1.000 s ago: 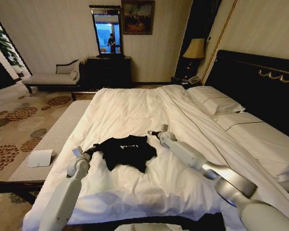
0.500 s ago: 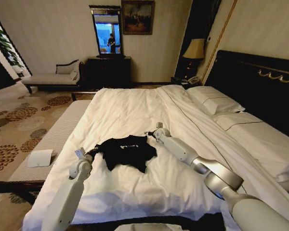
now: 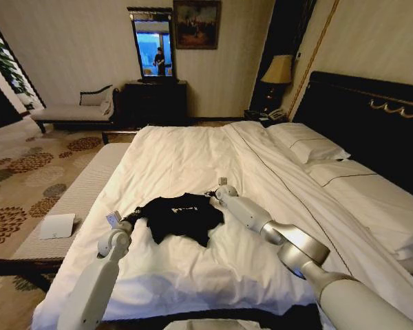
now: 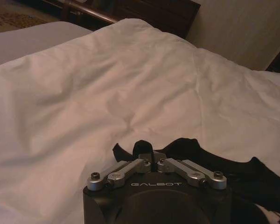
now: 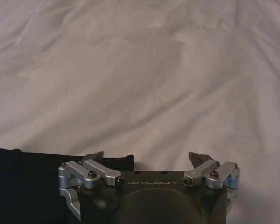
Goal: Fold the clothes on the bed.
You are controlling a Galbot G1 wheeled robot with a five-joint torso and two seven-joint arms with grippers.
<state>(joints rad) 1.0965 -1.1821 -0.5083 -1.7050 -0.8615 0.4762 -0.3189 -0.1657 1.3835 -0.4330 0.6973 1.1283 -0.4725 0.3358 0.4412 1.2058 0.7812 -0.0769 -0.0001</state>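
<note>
Now a black T-shirt (image 3: 181,216) with white lettering lies rumpled on the white duvet of a large bed (image 3: 193,155), near the foot end and small against the bedding. From the head camera, the left gripper (image 3: 129,220) sits at the shirt's left edge; in the left wrist view its fingers are pressed together, pinching a small fold of black cloth (image 4: 143,148). The right gripper (image 3: 211,194) is at the shirt's far right corner. Over the last second the right arm has slid in from a spot just beside the shirt, moving toward the shirt's upper edge, while the left gripper has hardly shifted and the shirt has kept its shape. In the right wrist view the right gripper's fingers (image 5: 94,156) are spread apart, with the black fabric lying under one side and bare white duvet under the other, so nothing is held on that side yet. Judging from this, one corner is secured and the second grasp is being lined up; no fold has been made so far.
</note>
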